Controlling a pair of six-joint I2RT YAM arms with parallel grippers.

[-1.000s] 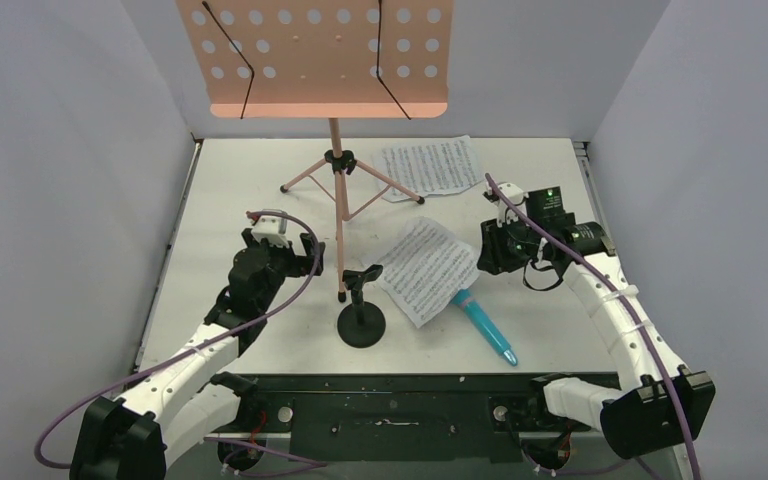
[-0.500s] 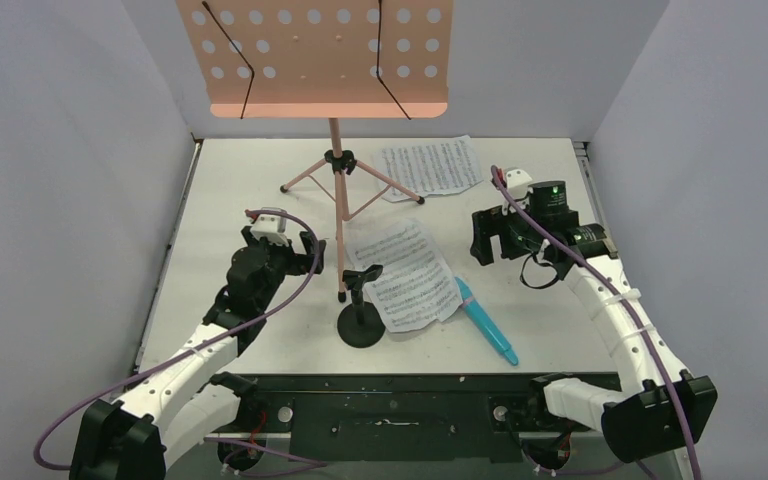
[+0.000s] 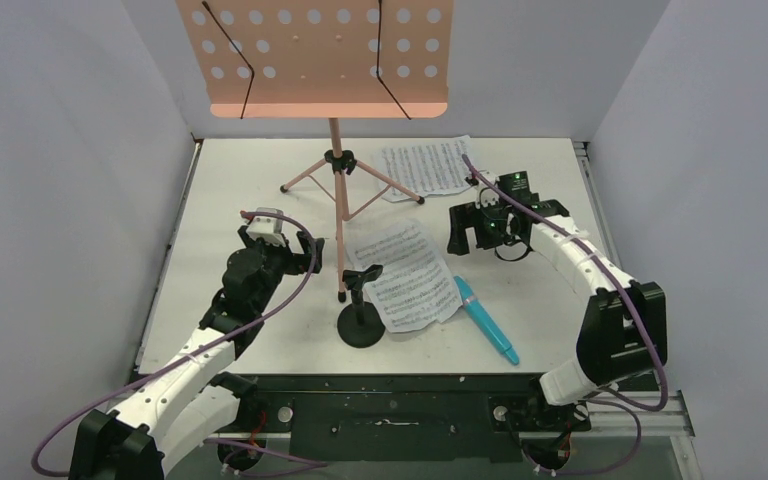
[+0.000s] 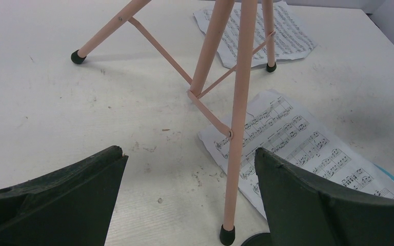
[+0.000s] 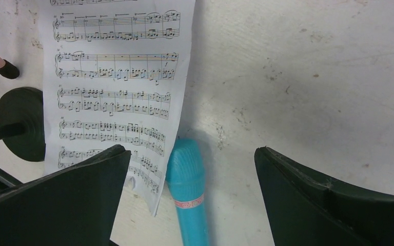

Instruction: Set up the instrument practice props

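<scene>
The pink music stand point(image 3: 315, 55) rises at the back on its tripod point(image 3: 338, 190). One sheet-music page point(image 3: 405, 275) lies flat mid-table, with its right edge by the head of the teal microphone point(image 3: 485, 320). The second page point(image 3: 430, 165) lies at the back under a tripod leg. A black mic stand point(image 3: 361, 310) is upright beside the near tripod foot. My left gripper point(image 4: 189, 152) is open, facing the near tripod leg point(image 4: 236, 128). Above the page's right edge, my right gripper point(image 5: 192, 150) hangs open and empty, and the microphone point(image 5: 189, 195) lies below it.
Grey walls close in the white table point(image 3: 230, 180) on the left, back and right. A black rail point(image 3: 390, 410) with the arm bases runs along the near edge. The round base of the mic stand point(image 5: 23, 123) touches the page's left edge.
My right gripper opened and let go of the page, which dropped flat and slid left toward the mic stand. The right arm then drew back toward the rear. The left arm stayed put.
</scene>
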